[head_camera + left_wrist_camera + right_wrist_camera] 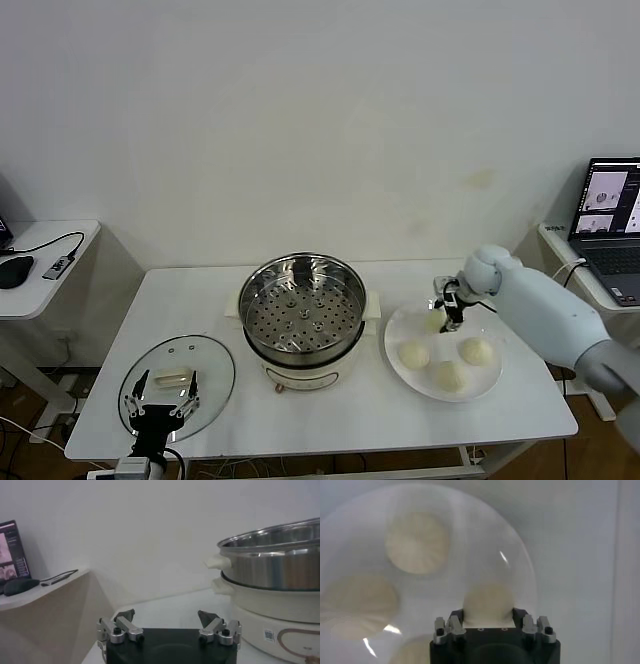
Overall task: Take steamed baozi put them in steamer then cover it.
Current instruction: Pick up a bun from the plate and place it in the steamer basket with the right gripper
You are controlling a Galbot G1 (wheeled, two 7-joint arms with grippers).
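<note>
My right gripper (487, 615) is pinching one bun (488, 600) on the plate (396, 335), and I am judging a gentle, straight lift best before carrying it to the steamer (303, 300); my left gripper (160, 405) is hovering spread above the lid (215, 365).

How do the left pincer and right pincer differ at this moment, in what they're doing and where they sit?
The left pincer hangs open and empty above the glass cover at the table's near left; the right pincer is down on the white plate, closed around one baozi. The left is near the table's front edge; the right reaches in beside the steamer. Only the right points downward; the left is nearly level.
</note>
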